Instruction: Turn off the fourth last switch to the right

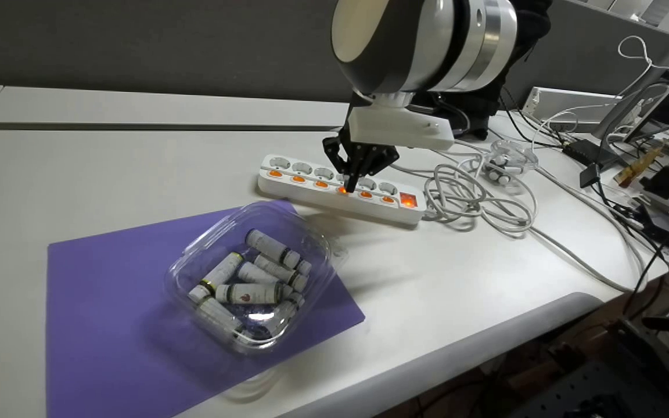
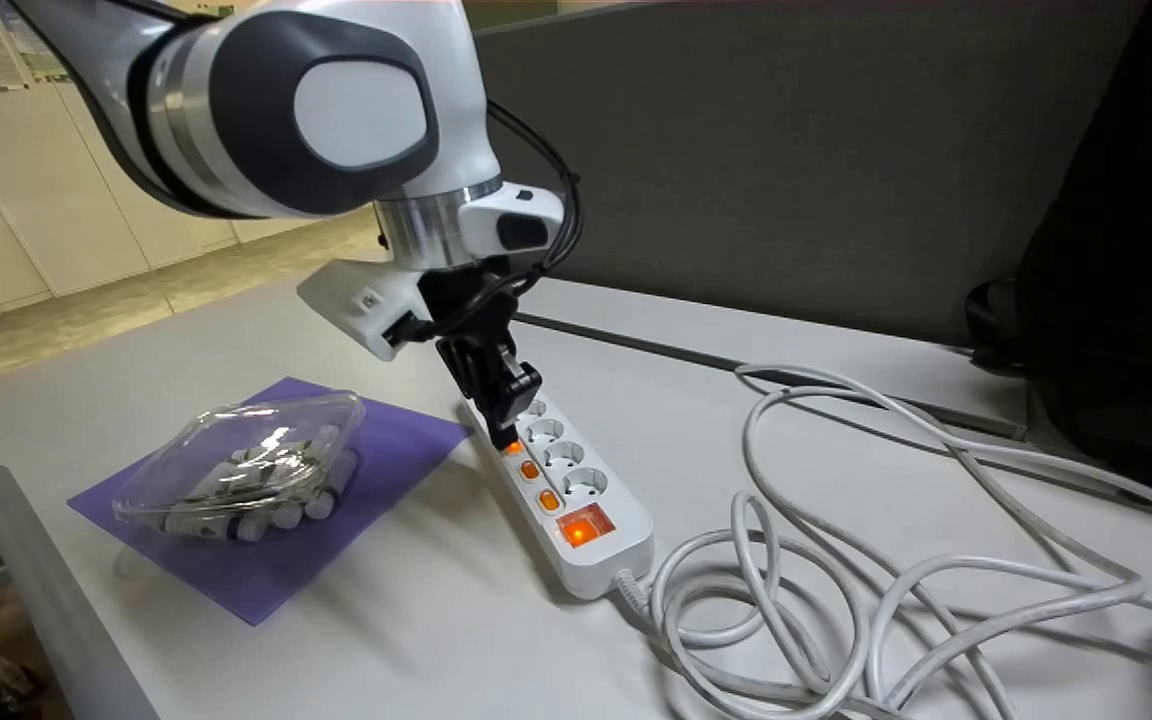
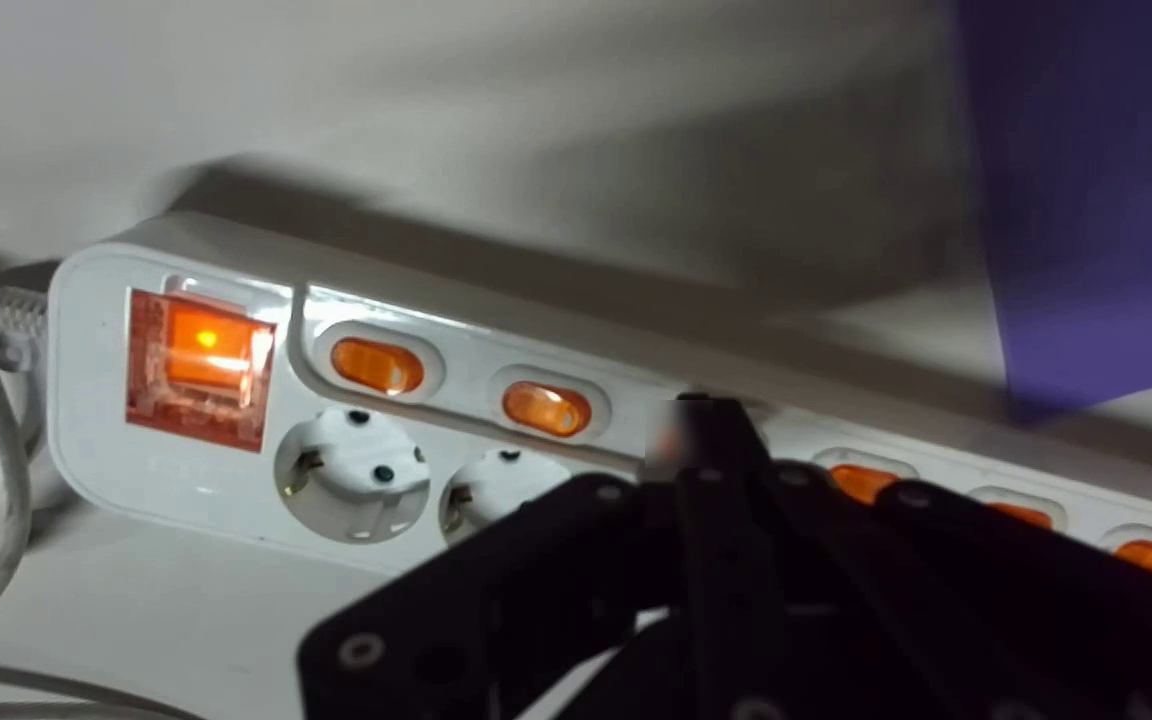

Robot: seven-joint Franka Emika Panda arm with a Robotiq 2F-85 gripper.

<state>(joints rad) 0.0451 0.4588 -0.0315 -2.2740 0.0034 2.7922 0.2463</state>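
Note:
A long white power strip (image 1: 334,200) lies on the table, its cord at the end with the large lit switch (image 1: 408,200). The fourth small orange-red switch from the corded end (image 1: 321,184) sits beside my gripper in the wrist view (image 3: 861,483), partly covered by a finger link. My gripper (image 1: 349,184) is shut and points down over the third small switch (image 1: 343,190), which counts as fourth with the large one. Fingertips largely hide that third switch in the wrist view; contact cannot be told. The gripper also shows in an exterior view (image 2: 503,437).
A clear plastic box (image 1: 253,278) of several small vials stands on a purple sheet (image 1: 102,313) near the strip. A coiled grey cord (image 2: 766,600) lies off the strip's corded end. A dark partition (image 2: 786,170) stands behind the table.

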